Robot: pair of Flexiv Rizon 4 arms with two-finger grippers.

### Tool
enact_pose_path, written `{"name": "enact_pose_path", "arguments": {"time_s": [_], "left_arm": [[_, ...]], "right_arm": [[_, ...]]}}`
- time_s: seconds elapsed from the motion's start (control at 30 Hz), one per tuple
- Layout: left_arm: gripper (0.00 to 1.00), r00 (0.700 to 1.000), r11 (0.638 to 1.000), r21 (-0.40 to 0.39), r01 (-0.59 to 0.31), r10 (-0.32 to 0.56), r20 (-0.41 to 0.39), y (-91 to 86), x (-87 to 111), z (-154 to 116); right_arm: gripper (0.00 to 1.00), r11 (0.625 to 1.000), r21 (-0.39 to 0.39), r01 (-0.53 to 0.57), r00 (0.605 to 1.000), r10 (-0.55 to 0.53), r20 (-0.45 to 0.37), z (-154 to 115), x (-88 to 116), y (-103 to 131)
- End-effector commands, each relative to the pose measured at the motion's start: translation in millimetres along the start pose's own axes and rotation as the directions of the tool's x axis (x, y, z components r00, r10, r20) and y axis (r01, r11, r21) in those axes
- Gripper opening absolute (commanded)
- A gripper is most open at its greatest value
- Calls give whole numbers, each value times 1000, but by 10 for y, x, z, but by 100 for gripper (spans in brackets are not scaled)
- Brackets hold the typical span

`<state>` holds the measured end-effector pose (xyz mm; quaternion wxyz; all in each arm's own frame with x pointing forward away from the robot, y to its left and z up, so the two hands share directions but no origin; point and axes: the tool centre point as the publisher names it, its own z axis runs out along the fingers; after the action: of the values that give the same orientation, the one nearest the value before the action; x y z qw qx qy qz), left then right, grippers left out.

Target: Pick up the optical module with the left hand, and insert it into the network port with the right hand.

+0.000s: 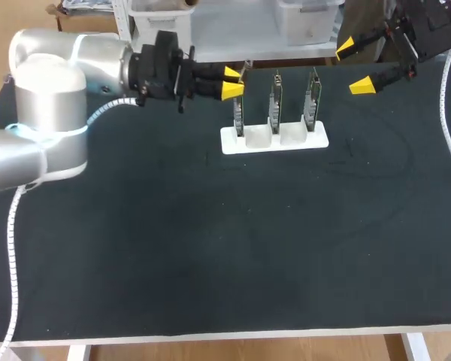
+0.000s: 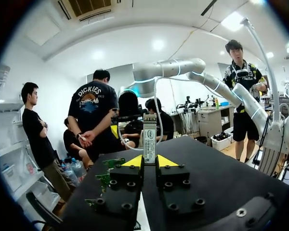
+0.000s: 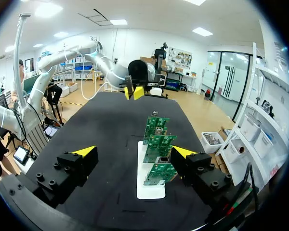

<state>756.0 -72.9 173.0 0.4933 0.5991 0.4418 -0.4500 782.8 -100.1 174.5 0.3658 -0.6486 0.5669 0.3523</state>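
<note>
handing the optical module (image 2: 149, 138) across looks like the step in hand. it calls for the left gripper (image 1: 231, 82) to leave the module's free end exposed, so the right gripper (image 1: 355, 67) can close on it from two sides without knocking the nearest circuit board (image 1: 239, 114). the left fingers are closed on the module, which sticks out ahead of the yellow tips, near that board's top in the upper middle of the head view's frame. the right fingers stand wide apart and hold nothing in the upper right, well apart from the module. three boards stand upright in a white holder (image 1: 274, 140) on the black worktop (image 1: 210, 248).

only the left wrist view shows the module plainly, pinched at its lower end with its labelled face out. the right wrist view best shows the boards' green faces and a small metal cage (image 3: 162, 159) on one of them, likely the network port.
</note>
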Motion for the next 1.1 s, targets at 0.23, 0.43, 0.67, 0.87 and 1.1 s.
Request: {"name": "enact_pose_path", "arguments": {"time_s": [0.23, 0.43, 0.67, 0.87, 1.1], "left_arm": [[0, 997, 999, 36, -41, 43, -61, 248, -287, 127], [0, 998, 998, 12, -57, 56, 20, 324, -359, 266], [0, 998, 999, 4, -38, 38, 43, 317, -375, 471], [0, 1000, 999, 31, -10, 9, 22, 320, -410, 585], [0, 999, 999, 45, 6, -7, 33, 323, -444, 746]], "right_arm": [[100, 1000, -1, 0, 1000, 0, 0, 1, 0, -7], [100, 1000, -1, 0, 1000, 0, 0, 1, 0, -7], [100, 1000, -1, 0, 1000, 0, 0, 1, 0, -7], [100, 1000, -1, 0, 1000, 0, 0, 1, 0, -7], [100, 1000, -1, 0, 1000, 0, 0, 1, 0, -7]]}}
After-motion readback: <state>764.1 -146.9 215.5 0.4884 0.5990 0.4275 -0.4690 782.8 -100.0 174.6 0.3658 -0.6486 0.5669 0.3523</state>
